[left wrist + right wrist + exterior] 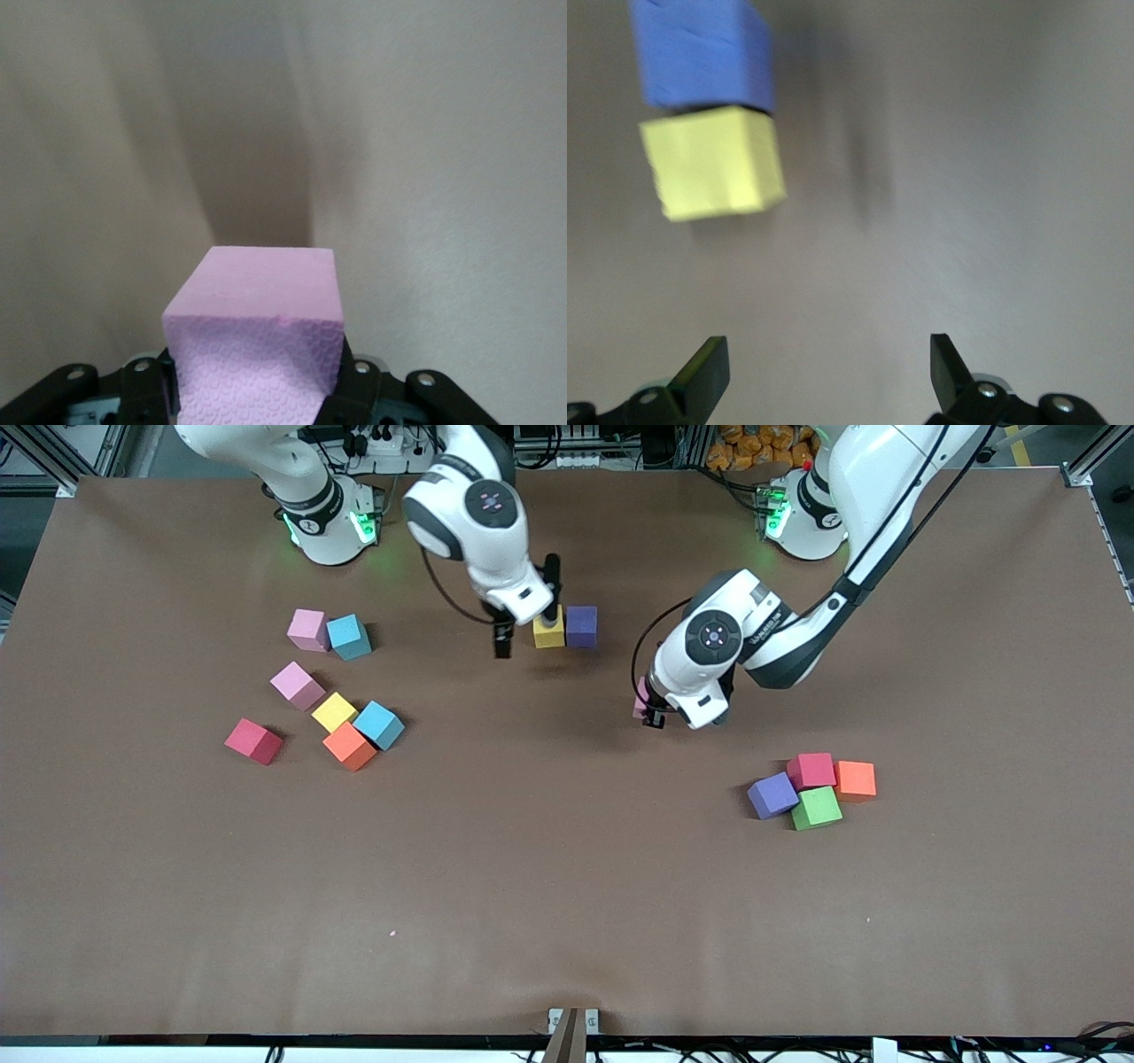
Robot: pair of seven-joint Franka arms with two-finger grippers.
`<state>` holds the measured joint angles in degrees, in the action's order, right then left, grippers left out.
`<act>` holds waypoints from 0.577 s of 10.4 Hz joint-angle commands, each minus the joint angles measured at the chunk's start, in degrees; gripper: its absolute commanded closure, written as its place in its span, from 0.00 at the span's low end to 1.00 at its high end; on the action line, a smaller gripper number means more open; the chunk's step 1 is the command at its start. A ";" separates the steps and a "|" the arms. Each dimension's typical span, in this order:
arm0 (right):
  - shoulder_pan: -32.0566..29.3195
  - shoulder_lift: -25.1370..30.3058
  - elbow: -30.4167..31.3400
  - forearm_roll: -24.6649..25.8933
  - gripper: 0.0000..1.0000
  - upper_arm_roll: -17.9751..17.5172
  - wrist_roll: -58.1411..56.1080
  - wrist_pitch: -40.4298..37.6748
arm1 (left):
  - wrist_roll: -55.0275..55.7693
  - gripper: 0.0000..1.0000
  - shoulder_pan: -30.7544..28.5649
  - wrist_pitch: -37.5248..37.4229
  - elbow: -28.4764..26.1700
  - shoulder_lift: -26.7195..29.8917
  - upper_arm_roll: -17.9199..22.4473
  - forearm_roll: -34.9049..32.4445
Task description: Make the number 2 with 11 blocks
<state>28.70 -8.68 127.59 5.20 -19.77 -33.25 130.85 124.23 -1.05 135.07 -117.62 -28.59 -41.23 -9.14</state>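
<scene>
My left gripper [651,710] is shut on a pink block [257,319] and holds it well above the bare middle of the table; in the front view only an edge of this block [640,698] shows. My right gripper [528,615] is open and empty beside a yellow block [549,632] that touches a purple block [581,625], both farther from the front camera. In the right wrist view the yellow block [713,164] and the purple block [704,53] lie ahead of the open gripper [828,363], off to one side.
Toward the right arm's end lie two pink blocks [308,629] [297,685], a yellow [334,712], an orange [349,746], a red [253,741] and two light-blue cubes [349,637] [379,724]. Toward the left arm's end, purple [772,794], red [811,771], orange [855,780] and green [816,808] blocks cluster.
</scene>
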 commanded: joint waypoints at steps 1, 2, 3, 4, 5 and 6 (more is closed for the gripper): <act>-7.83 4.98 0.64 -1.42 0.00 -0.53 -1.47 -2.53 | 2.76 0.81 -0.53 3.70 -5.59 3.80 -1.05 0.97; -11.09 6.38 0.73 -1.42 0.00 -0.53 -1.47 -2.53 | 4.94 0.81 -0.53 4.14 -6.03 3.89 -1.48 0.96; -14.43 7.27 0.73 -1.42 0.00 -0.53 -1.64 -2.62 | 8.88 0.87 -0.53 4.32 -6.30 3.89 -2.27 0.88; -17.33 7.80 0.81 -1.33 0.00 -0.53 -1.64 -2.71 | 10.83 0.88 -0.53 4.58 -6.91 4.15 -2.89 0.53; -19.97 7.89 0.82 -1.24 0.00 -0.53 -1.56 -2.88 | 11.81 0.88 -0.45 4.67 -7.44 4.50 -3.59 0.52; -23.22 7.80 0.73 -0.89 0.00 -0.45 -1.56 -2.89 | 13.39 0.87 -0.45 6.07 -8.23 4.68 -4.21 0.52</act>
<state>9.29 -2.23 127.44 5.18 -19.44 -34.46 128.50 135.14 -1.06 139.19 -123.09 -26.64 -44.38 -9.14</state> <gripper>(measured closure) 0.000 0.414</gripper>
